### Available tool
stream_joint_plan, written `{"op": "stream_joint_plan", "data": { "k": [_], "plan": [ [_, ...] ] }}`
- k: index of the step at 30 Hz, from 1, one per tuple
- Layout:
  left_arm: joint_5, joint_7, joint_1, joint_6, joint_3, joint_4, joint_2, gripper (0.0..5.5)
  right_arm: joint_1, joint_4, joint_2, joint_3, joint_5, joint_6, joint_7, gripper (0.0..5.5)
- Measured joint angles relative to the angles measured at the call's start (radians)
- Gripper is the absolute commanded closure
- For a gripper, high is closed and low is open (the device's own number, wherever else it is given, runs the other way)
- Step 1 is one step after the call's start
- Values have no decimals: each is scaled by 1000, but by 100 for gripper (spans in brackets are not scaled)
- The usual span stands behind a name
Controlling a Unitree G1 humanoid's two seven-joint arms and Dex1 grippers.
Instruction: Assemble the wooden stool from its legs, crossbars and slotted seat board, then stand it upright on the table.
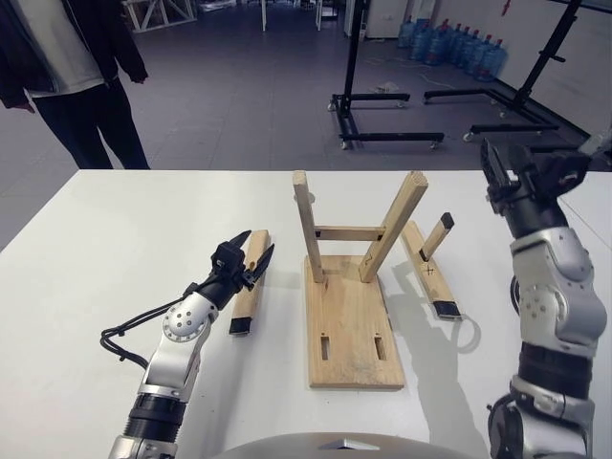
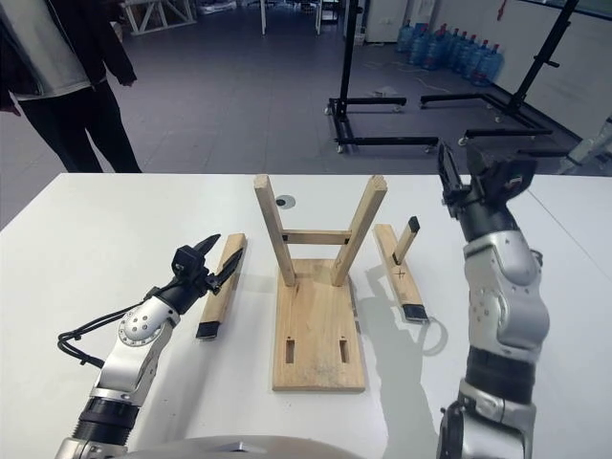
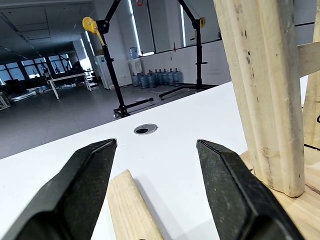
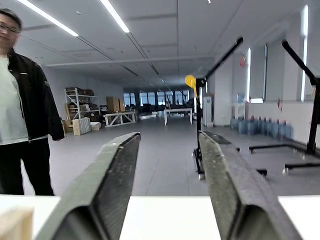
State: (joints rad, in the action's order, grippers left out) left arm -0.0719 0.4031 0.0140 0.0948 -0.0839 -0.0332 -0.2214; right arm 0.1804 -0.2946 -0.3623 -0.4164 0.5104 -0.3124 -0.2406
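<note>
Flat pale-wood seat board (image 1: 352, 325) holds two splayed square legs (image 1: 308, 229).

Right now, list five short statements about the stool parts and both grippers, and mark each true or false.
1. Two legs stand in the seat board. True.
2. A crossbar joins those two legs. True.
3. The left gripper is shut on a leg. False: its fingers are open over the loose leg lying on the table.
4. The right gripper holds a crossbar. False: it is open, empty and raised.
5. The seat board stands on edge. False: it lies flat on the table.
</note>
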Motion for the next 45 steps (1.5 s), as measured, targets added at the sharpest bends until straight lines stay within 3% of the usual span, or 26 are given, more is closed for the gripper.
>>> {"op": "stream_joint_plan", "data": {
  "k": [6,10,21,32,45],
  "plan": [
    [0,-14,-43,0,-17,-39,18,258,-388,-72,115,74,-53,-8,7,172],
    [0,-14,-45,-1,-19,-41,17,258,-433,-52,114,117,-102,-16,5,106],
    [3,-15,-47,-6,-22,-41,16,258,-370,67,10,221,-213,-270,-6,106],
    [17,-23,-47,-6,-26,-41,15,258,-213,155,-71,231,-198,-450,-63,106],
    [12,-18,-46,-6,-40,-53,20,258,-172,200,-94,246,-214,-494,-63,332]
  ]
}}
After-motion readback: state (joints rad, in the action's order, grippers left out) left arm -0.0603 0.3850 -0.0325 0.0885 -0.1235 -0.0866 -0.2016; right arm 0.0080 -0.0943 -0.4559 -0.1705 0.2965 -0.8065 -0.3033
